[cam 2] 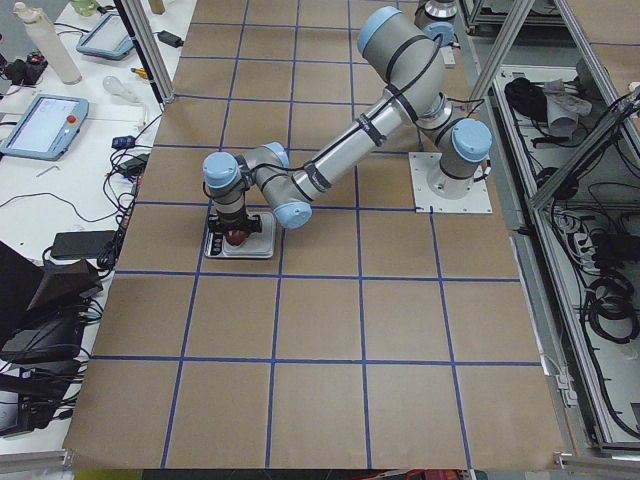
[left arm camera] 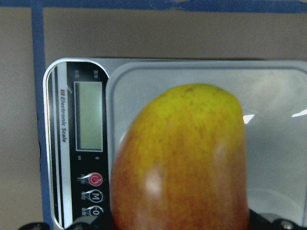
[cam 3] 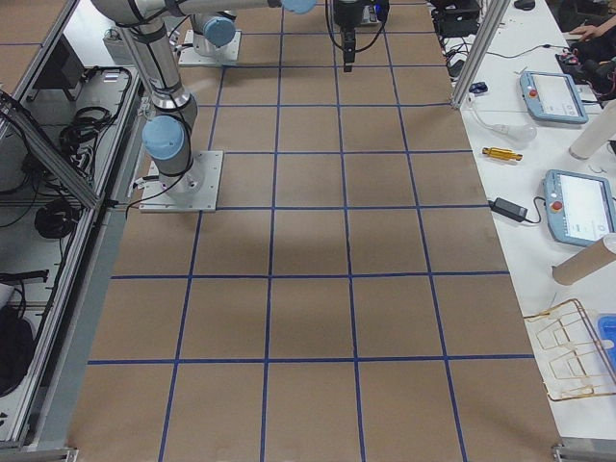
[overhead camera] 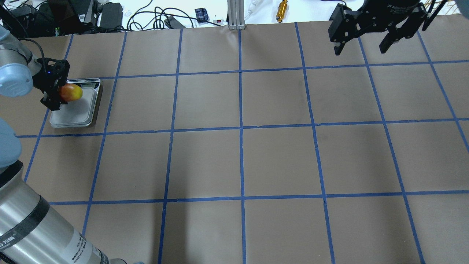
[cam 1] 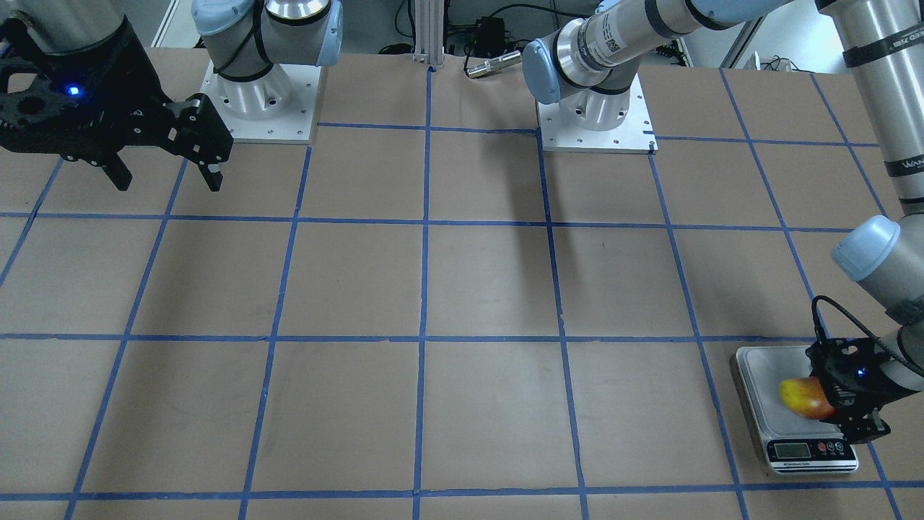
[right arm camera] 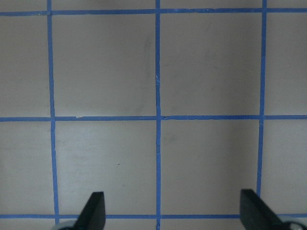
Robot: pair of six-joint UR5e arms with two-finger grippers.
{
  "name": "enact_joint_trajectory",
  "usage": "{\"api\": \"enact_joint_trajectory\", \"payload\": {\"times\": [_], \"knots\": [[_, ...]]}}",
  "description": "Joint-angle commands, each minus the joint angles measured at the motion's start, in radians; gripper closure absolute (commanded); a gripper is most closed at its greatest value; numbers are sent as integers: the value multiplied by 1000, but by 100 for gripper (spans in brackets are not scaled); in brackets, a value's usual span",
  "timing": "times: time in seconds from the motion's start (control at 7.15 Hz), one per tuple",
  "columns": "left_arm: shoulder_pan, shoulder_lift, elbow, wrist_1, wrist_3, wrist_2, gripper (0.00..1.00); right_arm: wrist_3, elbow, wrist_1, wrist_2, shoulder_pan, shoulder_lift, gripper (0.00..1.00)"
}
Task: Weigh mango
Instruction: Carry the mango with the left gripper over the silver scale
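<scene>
**Current state.** The elongated yellow-to-red mango (cam 1: 803, 396) is held at its red end by the left gripper (cam 1: 831, 406), whose fingers are clamped on either side of the fruit. The yellow end projects over the grey weighing platform of the flat silver digital kitchen scale (cam 1: 758, 372), on the side nearest the display strip. Whether the underside of the mango is touching the platform cannot be told from any view. In the left wrist view, no digits can be read on the scale's display (left arm camera: 89, 115). The right gripper (overhead camera: 361, 50) is held well apart from the scale above the brown paper-covered table with blue tape grid (overhead camera: 278, 161); its fingers are spread wide and nothing is carried.

**Stage.** The placement is judged nearly complete; release and withdrawal remain.

**Hazards from this point.**
- If the fruit is released while above the platform, a roll is to be expected. The skin is smooth and the body rounded, so it could be carried onto the display strip or off the scale.
- If the fruit is set off-centre, the buttons beside the display could be covered or pressed.
- If the fingers rest on the platform or the fruit after opening, a false weight would be shown.
- If the scale is not switched on, no reading will be obtained.
</scene>
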Motion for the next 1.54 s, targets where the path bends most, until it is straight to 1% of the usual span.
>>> {"api": "enact_joint_trajectory", "payload": {"times": [0.0, 0.14, 0.28, 0.42, 0.7, 0.98, 1.12, 1.4], "knots": [[0, -3, -31, 17, -4, -1, 100, 0, 0, 0, 0, 0, 0, 0], [0, -6, -31, 34, -4, 1, 62, 0, 0, 0, 0, 0, 0, 0], [1, -6, -31, 32, -2, 3, 19, 0, 0, 0, 0, 0, 0, 0], [2, -2, -23, 32, -2, 4, 0, 0, 0, 0, 0, 0, 0, 0], [6, 49, -20, 14, -1, 6, 0, 0, 0, 0, 0, 0, 0, 0], [15, 162, -17, -155, -13, 9, 0, 0, 0, 0, 0, 0, -1, 0], [18, 237, -16, -263, -16, 12, 0, 0, 0, 0, 1, 0, 0, 0], [28, 392, -10, -410, -82, 12, 0, 0, 0, 0, 0, 0, -1, 0]]}}
